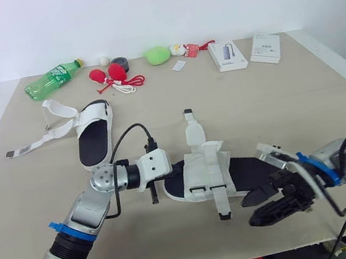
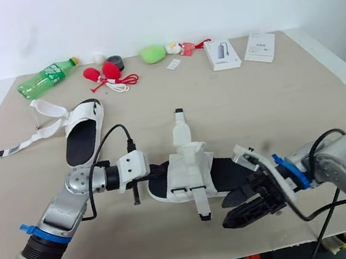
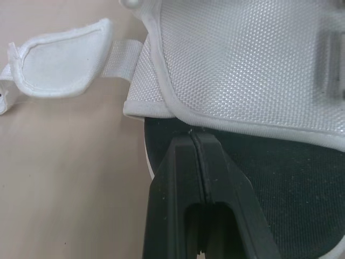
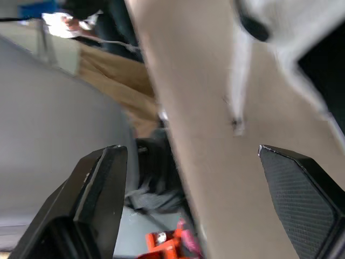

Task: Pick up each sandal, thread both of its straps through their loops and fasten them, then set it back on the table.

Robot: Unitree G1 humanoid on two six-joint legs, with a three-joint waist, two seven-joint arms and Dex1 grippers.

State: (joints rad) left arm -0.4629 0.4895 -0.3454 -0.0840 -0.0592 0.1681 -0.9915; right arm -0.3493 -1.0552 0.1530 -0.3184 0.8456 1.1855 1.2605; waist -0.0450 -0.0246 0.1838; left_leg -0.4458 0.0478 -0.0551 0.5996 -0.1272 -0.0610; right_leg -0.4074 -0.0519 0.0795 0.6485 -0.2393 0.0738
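Left hand (image 3: 192, 141) touches sandal (image 1: 197, 172); green bottle (image 1: 53, 80) lies sideways

Print on the bottle (image 1: 53, 79) and boxes (image 1: 227, 54) cannot be read.

This looks like a robot test lab. A bare white wall (image 1: 152, 6) stands behind a table (image 1: 327, 97) with a plain beige top. Along its far edge lies a row of unrelated props: a green bottle (image 1: 53, 80), a red cord (image 1: 127, 84), a grey box (image 1: 227, 54) and a white box (image 1: 264, 48).
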